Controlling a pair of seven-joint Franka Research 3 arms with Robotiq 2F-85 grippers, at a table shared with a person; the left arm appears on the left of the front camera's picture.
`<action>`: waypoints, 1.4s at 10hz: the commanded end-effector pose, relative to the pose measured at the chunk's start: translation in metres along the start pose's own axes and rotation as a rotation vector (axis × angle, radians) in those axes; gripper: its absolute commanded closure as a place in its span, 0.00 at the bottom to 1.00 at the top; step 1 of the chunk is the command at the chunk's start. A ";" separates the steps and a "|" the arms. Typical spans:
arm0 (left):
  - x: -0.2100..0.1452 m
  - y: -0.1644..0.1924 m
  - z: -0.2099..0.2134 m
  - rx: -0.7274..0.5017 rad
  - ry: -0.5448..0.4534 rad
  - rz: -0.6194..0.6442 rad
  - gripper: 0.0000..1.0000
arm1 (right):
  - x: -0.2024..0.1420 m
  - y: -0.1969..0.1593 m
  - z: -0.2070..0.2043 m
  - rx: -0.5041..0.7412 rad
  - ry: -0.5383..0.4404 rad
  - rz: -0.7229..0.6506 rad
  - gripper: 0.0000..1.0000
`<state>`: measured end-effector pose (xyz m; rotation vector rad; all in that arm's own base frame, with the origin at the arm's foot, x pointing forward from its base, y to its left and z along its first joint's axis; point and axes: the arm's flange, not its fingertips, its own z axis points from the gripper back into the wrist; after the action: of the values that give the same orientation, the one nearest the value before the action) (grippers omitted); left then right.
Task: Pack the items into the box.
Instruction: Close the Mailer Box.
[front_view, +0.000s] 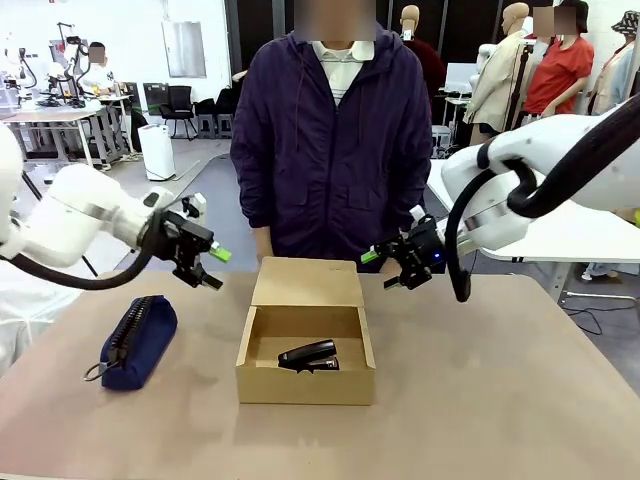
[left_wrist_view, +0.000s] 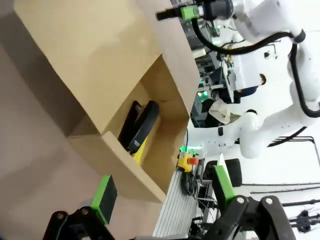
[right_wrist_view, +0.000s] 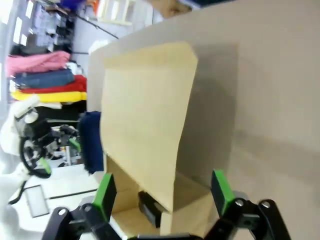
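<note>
Our left gripper (front_view: 216, 268) and right gripper (front_view: 382, 270) hang spread and empty, 1 at each side of the opened flap lid (front_view: 307, 282). Below and between them, inside the box (front_view: 305, 385), the black stapler (front_view: 308, 353) lies on the yellow utility knife (left_wrist_view: 141, 150). We judge the packing done and the lid not yet shut. A navy pouch (front_view: 138, 340) lies below the left gripper, and nothing blocks us.
</note>
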<state>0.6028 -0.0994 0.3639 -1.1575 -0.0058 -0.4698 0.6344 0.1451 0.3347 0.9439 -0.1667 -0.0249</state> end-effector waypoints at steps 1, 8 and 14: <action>-0.005 0.014 -0.026 -0.062 -0.061 -0.032 0.00 | 0.023 -0.005 -0.018 -0.019 -0.011 -0.053 0.00; 0.000 0.031 -0.027 -0.082 -0.018 -0.029 0.00 | 0.021 -0.015 -0.030 0.049 0.007 -0.004 0.00; 0.021 0.060 -0.067 0.005 -0.386 0.236 0.00 | 0.016 -0.021 -0.051 0.165 0.056 0.031 0.00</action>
<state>0.6256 -0.1285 0.2880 -1.2153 -0.1461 -0.1015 0.6532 0.1688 0.2949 1.0642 -0.1342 0.0243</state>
